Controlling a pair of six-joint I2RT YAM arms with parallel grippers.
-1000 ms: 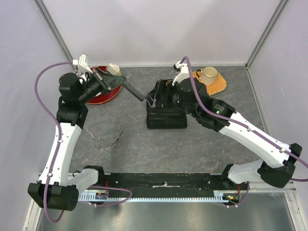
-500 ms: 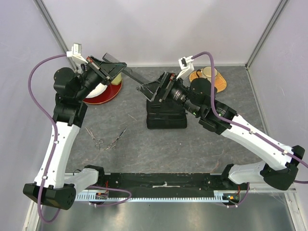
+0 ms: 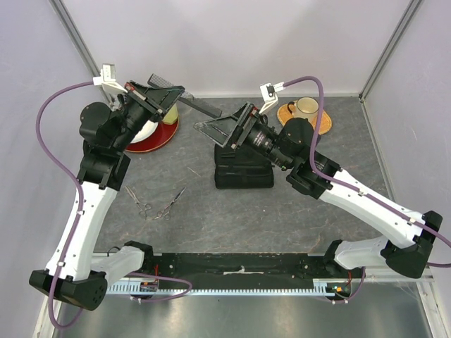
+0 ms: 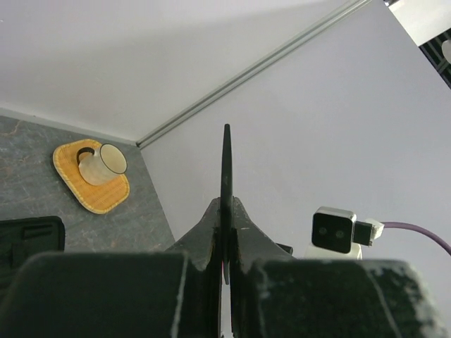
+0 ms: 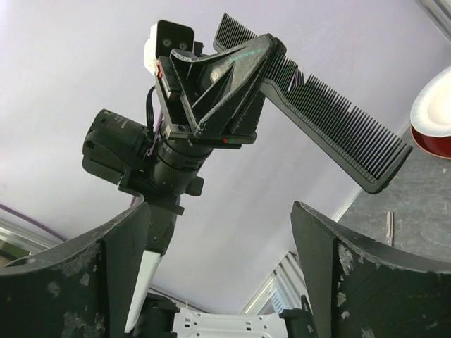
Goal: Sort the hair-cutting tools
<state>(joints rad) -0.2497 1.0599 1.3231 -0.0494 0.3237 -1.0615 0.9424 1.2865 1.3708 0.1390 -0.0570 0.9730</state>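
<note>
Your left arm runs close along the left wall. Just right of it, the scissors (image 3: 139, 200) and the second scissors (image 3: 171, 203) lie flat, with bare worktop (image 3: 232, 218) beyond them. Near the back wall, high over the red plate (image 3: 163, 134), the left claw (image 3: 156, 95) is clenched on the black comb (image 3: 201, 107). The comb's free end points toward your right claw (image 3: 220, 125), which is spread wide above the black case (image 3: 243, 172) and is not touching the comb.

No legible text, label or number anywhere.
</note>
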